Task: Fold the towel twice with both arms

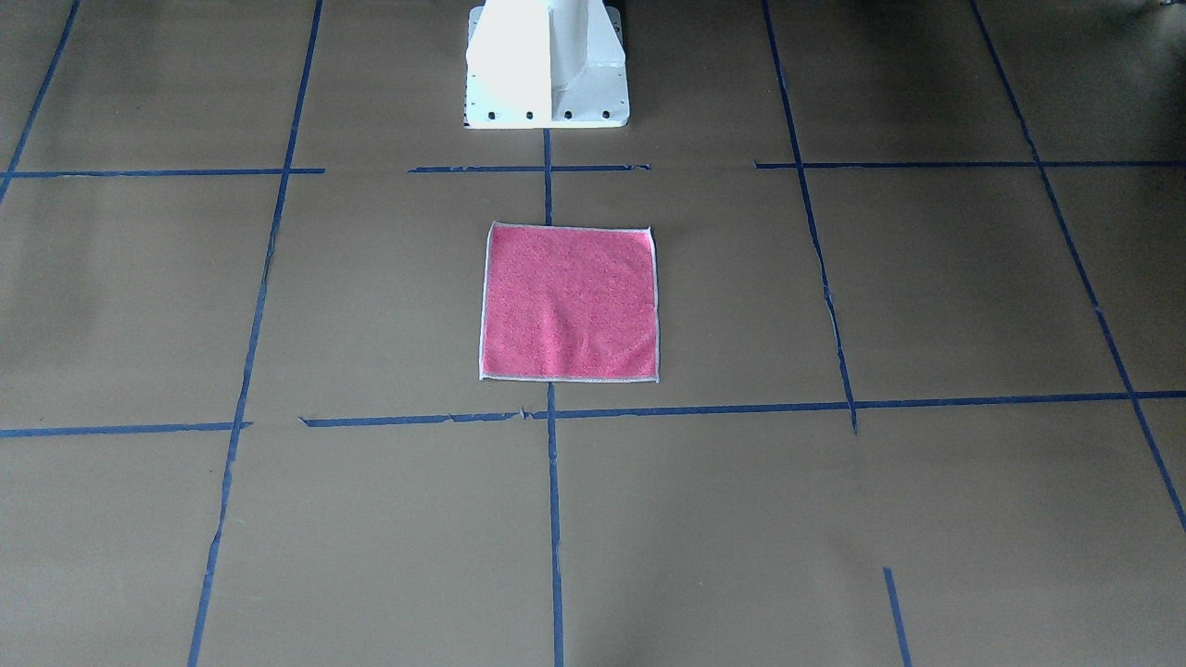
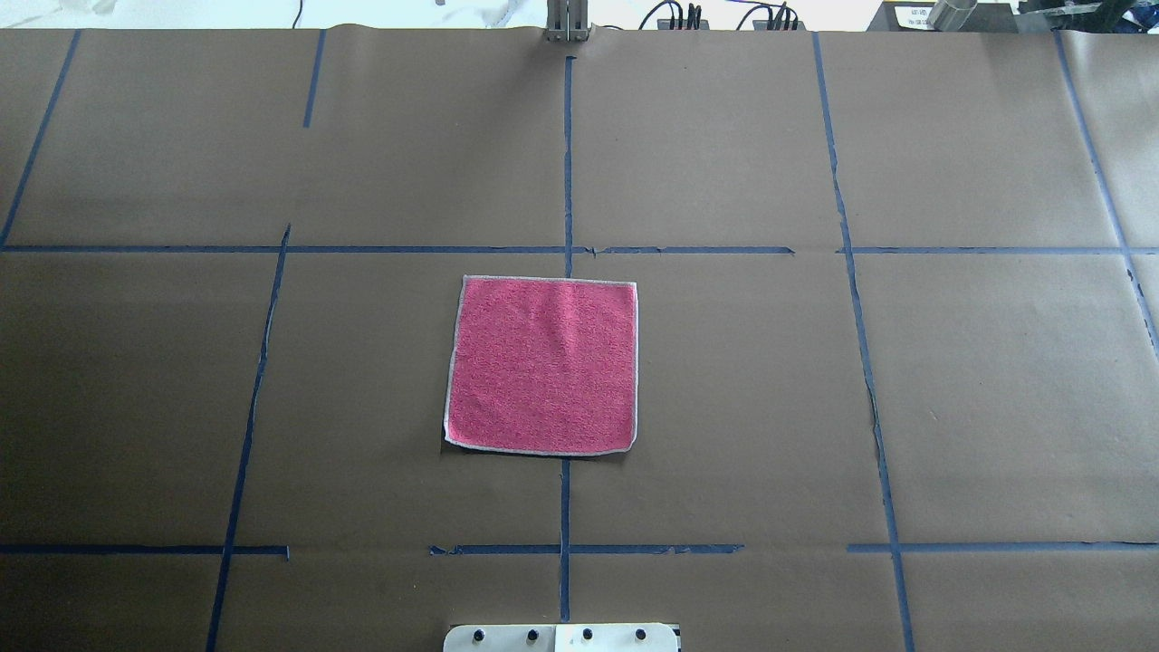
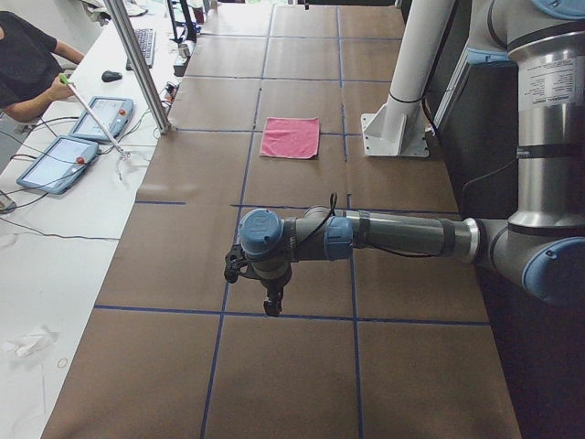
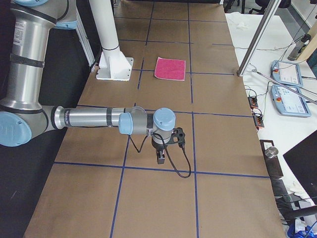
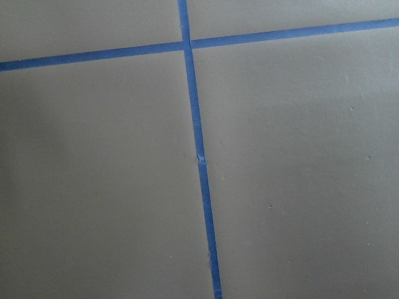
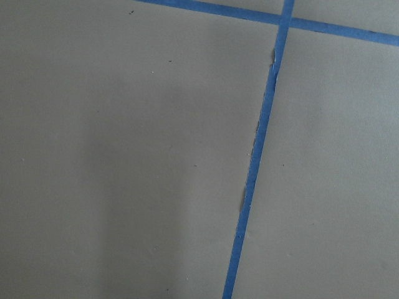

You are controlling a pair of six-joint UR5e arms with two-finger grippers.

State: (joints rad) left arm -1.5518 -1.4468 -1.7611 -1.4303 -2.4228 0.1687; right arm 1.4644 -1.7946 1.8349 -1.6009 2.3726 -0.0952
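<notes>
The towel (image 2: 543, 365) lies flat and unfolded, pink face up with a pale stitched border, on the brown paper in front of the white pedestal; it also shows in the front view (image 1: 569, 302) and both side views (image 3: 291, 137) (image 4: 170, 68). My left gripper (image 3: 271, 305) hangs over the table's left end, far from the towel. My right gripper (image 4: 161, 157) hangs over the table's right end, also far from it. Each shows only in a side view, so I cannot tell whether it is open or shut. The wrist views show only paper and blue tape.
The white pedestal base (image 1: 547, 65) stands just behind the towel. Blue tape lines (image 2: 566, 163) grid the brown paper. An operator (image 3: 27, 64) stands at a side bench with tablets (image 3: 101, 117). A metal post (image 3: 137, 64) rises at the table edge.
</notes>
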